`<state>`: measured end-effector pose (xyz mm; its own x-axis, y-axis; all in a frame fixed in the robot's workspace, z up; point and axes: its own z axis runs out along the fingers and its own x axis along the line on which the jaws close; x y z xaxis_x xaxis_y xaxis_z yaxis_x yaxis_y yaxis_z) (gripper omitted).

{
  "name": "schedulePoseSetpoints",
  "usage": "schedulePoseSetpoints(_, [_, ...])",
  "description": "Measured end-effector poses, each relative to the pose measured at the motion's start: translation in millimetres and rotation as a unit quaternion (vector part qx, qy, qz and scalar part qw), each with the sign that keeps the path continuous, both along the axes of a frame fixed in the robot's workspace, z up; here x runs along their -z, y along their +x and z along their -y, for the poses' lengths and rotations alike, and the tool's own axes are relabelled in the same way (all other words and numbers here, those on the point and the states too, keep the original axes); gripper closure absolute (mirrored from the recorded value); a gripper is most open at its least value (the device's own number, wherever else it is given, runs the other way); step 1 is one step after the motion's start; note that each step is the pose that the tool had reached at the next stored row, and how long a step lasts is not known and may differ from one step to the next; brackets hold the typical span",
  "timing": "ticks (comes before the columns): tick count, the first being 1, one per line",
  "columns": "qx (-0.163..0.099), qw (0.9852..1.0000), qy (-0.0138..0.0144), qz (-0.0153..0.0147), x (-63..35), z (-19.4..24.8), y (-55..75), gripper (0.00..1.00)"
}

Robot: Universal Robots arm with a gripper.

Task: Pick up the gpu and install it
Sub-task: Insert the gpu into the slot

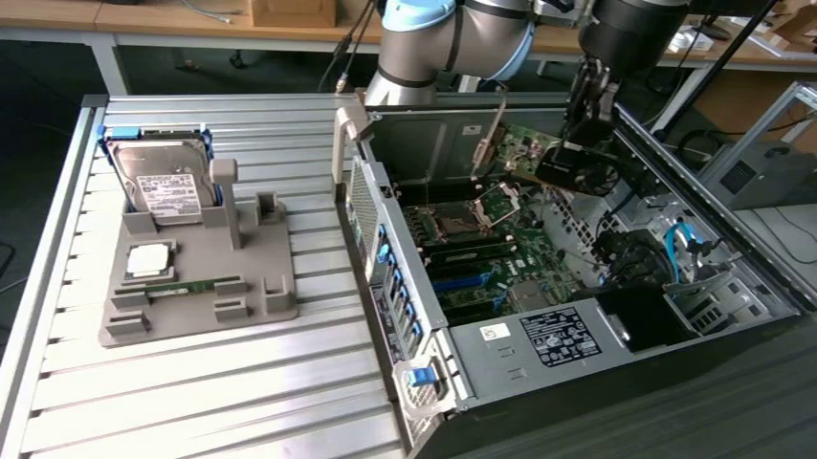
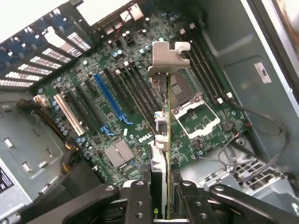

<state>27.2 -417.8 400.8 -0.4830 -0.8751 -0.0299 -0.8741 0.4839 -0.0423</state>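
My gripper (image 2: 164,205) is shut on the gpu (image 2: 167,60), which I see edge-on in the wrist view: a thin card with its silver metal bracket at the far end, pinched between two black fingers (image 2: 139,200). In the exterior view the gpu (image 1: 526,149) shows a green board face and hangs tilted inside the open top of the computer case, above the motherboard (image 1: 492,249), with the gripper (image 1: 577,143) on its upper edge. Under the card lie the CPU socket (image 2: 194,112) and the memory slots. The long blue slot (image 2: 108,100) and the black expansion slots lie off to one side.
The open computer case (image 1: 383,229) lies on the slatted metal table (image 1: 230,382), with its power supply (image 1: 556,335) at the near end. At the exterior view's left, a grey fixture (image 1: 191,296) holds a silver hard drive (image 1: 160,182), a memory stick (image 1: 191,285) and a chip (image 1: 147,258).
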Motion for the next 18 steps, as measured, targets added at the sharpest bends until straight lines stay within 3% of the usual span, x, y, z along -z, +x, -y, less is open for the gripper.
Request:
schedulePoseSetpoints(3, [-0.025, 0.9997, 0.0, 0.0, 0.0, 0.0, 0.0, 0.73])
schedulePoseSetpoints(9, [-0.077, 0.997, 0.0, 0.0, 0.1, 0.0, 0.0, 0.73])
schedulePoseSetpoints(14, [-0.114, 0.9935, 0.0, 0.0, 0.1, 0.0, 0.0, 0.73])
schedulePoseSetpoints(18, [-0.146, 0.9893, 0.0, 0.0, 0.1, 0.0, 0.0, 0.73])
